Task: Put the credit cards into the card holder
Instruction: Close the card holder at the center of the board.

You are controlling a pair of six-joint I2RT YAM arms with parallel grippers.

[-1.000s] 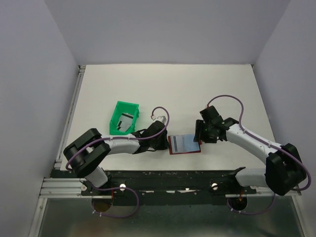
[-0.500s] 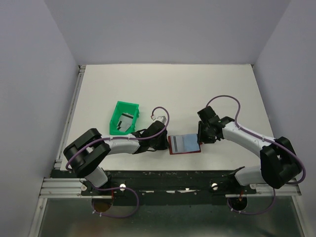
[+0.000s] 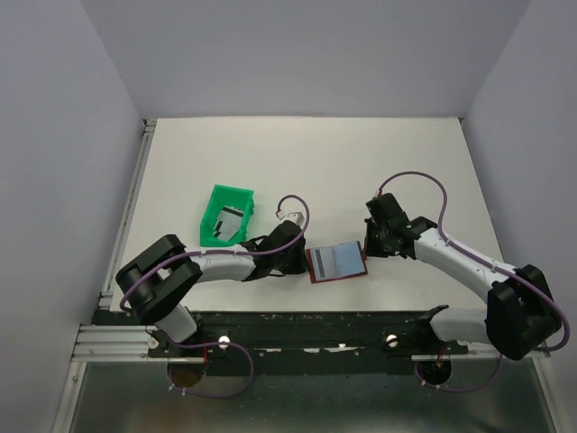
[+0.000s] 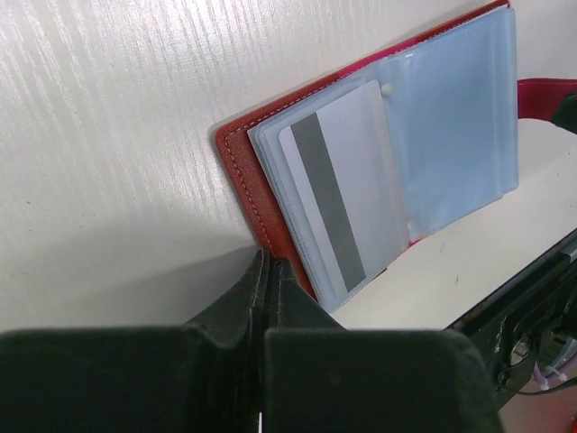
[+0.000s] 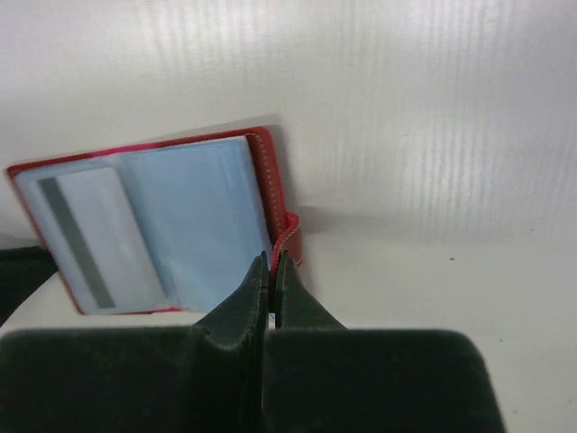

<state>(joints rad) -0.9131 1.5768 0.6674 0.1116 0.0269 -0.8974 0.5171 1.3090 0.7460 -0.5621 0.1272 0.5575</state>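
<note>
Card holder (image 3: pixel 337 262) lies open on the bench (image 3: pixel 315 153) between the two arms, red cover down and pale blue sleeves up. One credit card (image 4: pixel 347 194) sits in a sleeve on its left half, dark stripe showing. More cards (image 3: pixel 231 221) lie in the green tray (image 3: pixel 216 194), well off to the left and further back.

The right hand (image 5: pixel 270 266) is clenched on a small red tab at the stitched right edge of the cover. The left hand (image 4: pixel 268 266) is clenched too, with its tips at the left edge of the cover. Whether it pinches that edge or only presses on it, I cannot tell.

The main risk is that a pull by either arm drags the light holder across the smooth bench or folds it shut, and the seated card could then slide out of its sleeve. With both hands occupied at the holder, neither is free to fetch a card.

The bench is open behind the holder. The near rail is just beside it.
</note>
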